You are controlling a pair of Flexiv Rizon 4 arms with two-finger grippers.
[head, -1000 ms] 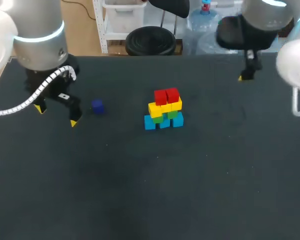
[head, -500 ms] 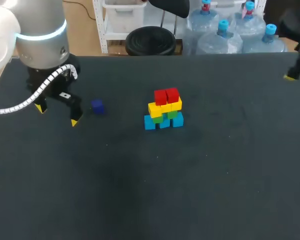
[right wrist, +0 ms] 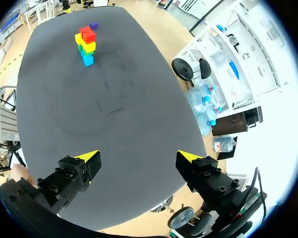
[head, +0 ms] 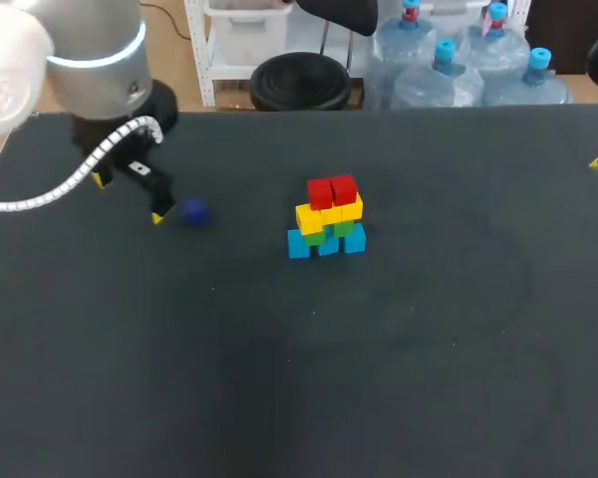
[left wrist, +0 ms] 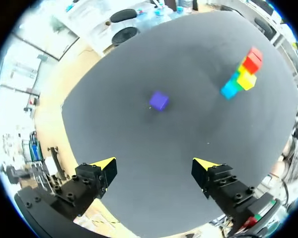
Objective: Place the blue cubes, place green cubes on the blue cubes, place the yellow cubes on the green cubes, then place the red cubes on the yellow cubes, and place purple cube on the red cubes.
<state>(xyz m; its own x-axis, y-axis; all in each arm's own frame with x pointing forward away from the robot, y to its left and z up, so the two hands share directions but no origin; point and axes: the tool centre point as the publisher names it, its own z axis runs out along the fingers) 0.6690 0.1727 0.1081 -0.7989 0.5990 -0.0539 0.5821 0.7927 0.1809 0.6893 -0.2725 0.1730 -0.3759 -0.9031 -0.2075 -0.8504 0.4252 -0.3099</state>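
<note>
Left tool (left wrist: 155,164) gapes in wrist view, purple cube (left wrist: 159,100) ahead.

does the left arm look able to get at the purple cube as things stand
Likely yes: the left gripper is open, the purple cube lies alone on the table ahead of it, and the stack stands well clear.
</note>
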